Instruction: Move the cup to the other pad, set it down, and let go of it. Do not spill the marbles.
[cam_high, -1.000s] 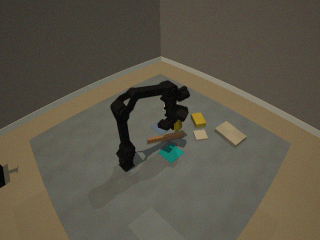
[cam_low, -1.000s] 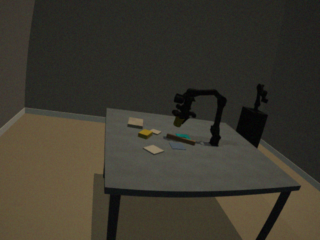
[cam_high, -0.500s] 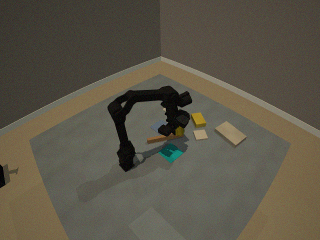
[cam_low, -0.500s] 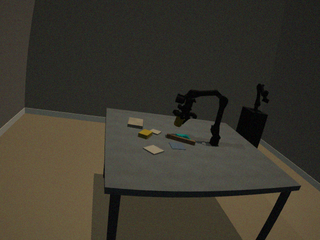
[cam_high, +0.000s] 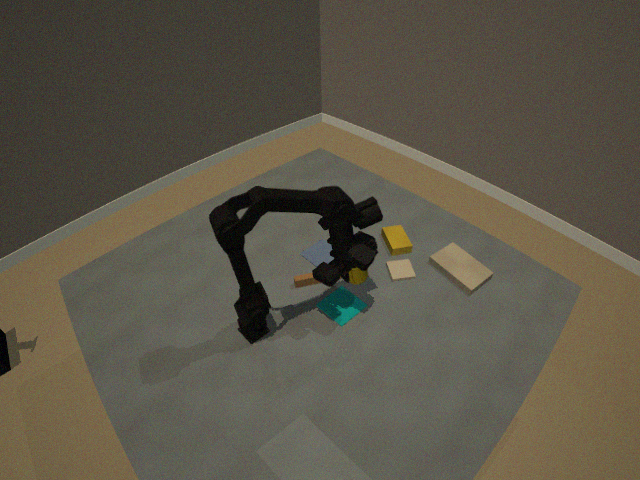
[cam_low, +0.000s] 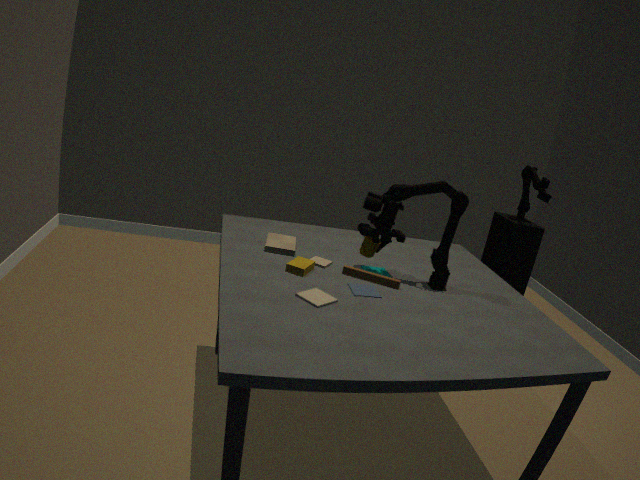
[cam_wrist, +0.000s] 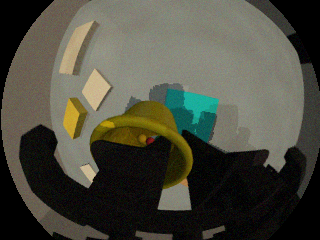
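Top: jaws (cam_high: 345, 273) (cam_low: 381, 246) nearly closed, gripping the yellow cup (cam_high: 357, 275) (cam_low: 368, 246) (cam_wrist: 182, 150); teal square pad (cam_high: 355, 313) (cam_low: 376, 270) (cam_wrist: 195, 102) near, below them; exterior: cup airborne, slightly tilted; level it, centre over teal, lower slowly, release once seated; wrist: flared round rim, smooth wall, small round marbles (cam_wrist: 143, 138) inside; matte grey table (cam_high: 413, 361) (cam_low: 413, 335) (cam_wrist: 200, 40) beneath.
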